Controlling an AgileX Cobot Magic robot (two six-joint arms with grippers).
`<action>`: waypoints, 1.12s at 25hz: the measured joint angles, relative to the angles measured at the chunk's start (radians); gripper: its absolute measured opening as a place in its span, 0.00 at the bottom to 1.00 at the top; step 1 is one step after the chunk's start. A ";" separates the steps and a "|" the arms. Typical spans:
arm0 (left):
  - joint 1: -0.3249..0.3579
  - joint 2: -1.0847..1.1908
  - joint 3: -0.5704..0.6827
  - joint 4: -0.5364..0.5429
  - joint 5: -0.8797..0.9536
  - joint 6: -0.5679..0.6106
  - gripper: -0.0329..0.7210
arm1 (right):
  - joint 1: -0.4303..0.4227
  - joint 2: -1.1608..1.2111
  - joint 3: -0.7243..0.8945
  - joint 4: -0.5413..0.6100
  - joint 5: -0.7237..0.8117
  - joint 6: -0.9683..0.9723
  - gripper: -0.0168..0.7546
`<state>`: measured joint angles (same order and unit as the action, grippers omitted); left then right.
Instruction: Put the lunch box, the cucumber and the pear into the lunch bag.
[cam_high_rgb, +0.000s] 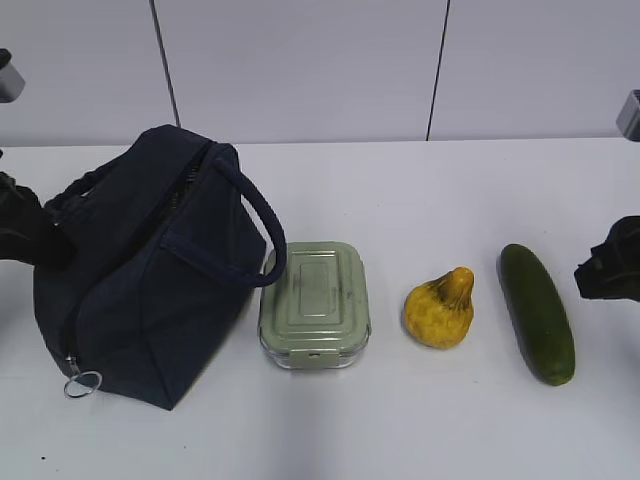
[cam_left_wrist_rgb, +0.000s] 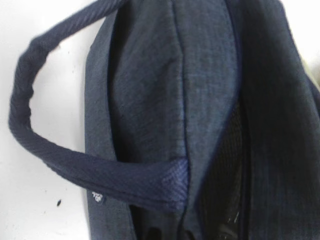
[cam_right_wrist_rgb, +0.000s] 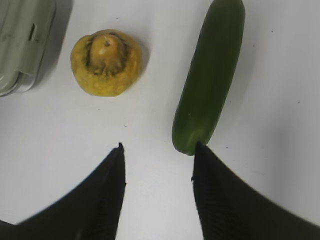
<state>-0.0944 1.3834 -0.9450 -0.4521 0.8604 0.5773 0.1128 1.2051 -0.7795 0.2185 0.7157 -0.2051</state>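
The right hand is open and holds nothing; its two dark fingers are spread above bare worktop. The cucumber lies directly ahead of that hand, its near rounded end just beside the right-side fingertip, its long axis running away from the hand and leaning slightly right. The right arm is clearly the nearer one to it.

The pear rests ahead and to the left of the same hand, apart from the cucumber, neck pointing up toward the wrist camera. The lunch box sits between pear and lunch bag, close to the bag's side.

The left hand is dark and mostly cut off at the left edge of the exterior view; it is nearly closed. The left wrist camera shows bag fabric and one loop handle.

Materials:
- Cucumber: smooth, dark green, cylindrical.
- Pear: bumpy, yellow-orange.
- Lunch box: clear base, ridged pale green lid.
- Bag: woven navy cloth; the zipper's ring pull lies low at the front corner.
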 joint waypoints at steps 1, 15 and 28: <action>0.000 0.000 0.000 -0.009 -0.010 0.004 0.06 | 0.000 0.016 0.000 0.000 -0.007 0.002 0.49; 0.000 0.000 0.000 -0.048 -0.030 0.009 0.02 | 0.000 0.443 -0.307 -0.184 0.011 0.214 0.65; 0.000 0.000 0.000 -0.051 -0.043 0.009 0.02 | 0.000 0.727 -0.513 -0.272 0.160 0.266 0.74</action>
<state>-0.0944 1.3834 -0.9450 -0.5028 0.8174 0.5858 0.1128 1.9316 -1.2928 -0.0540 0.8754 0.0607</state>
